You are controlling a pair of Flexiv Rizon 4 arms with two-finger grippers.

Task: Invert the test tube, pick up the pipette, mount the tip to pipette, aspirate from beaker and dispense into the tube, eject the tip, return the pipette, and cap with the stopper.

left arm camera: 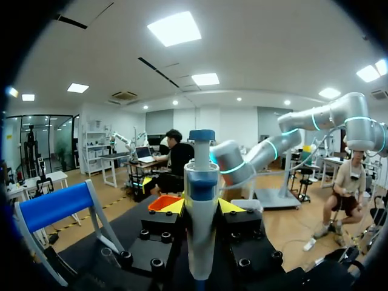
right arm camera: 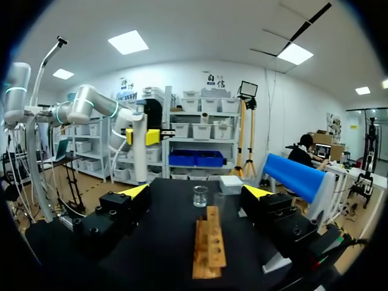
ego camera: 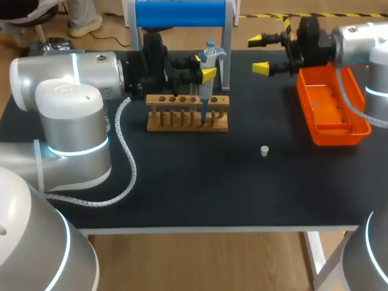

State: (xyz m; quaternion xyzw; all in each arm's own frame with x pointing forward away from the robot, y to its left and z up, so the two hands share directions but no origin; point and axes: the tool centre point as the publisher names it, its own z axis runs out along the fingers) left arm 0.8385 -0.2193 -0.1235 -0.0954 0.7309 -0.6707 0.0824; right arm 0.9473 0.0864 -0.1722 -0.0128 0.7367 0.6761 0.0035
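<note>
My left gripper (ego camera: 205, 70) is shut on the white and blue pipette (ego camera: 208, 60), which it holds upright over the wooden tube rack (ego camera: 188, 113). The pipette's blue lower end reaches down to the rack's right holes. In the left wrist view the pipette (left arm camera: 201, 200) stands between the yellow fingertips (left arm camera: 173, 207). I cannot make out the clear test tube. My right gripper (ego camera: 260, 54) hangs open at the back right, nothing in it. From the right wrist view, its gripper (right arm camera: 197, 192) faces the rack (right arm camera: 209, 248) and a glass beaker (right arm camera: 200, 196) farther ahead. A small white stopper (ego camera: 264, 151) lies on the mat.
An orange tray (ego camera: 330, 109) sits at the right edge, just below my right arm. A blue-topped pipette stand (ego camera: 182, 15) rises behind the rack. The black mat (ego camera: 200, 182) in front of the rack is bare except for the stopper.
</note>
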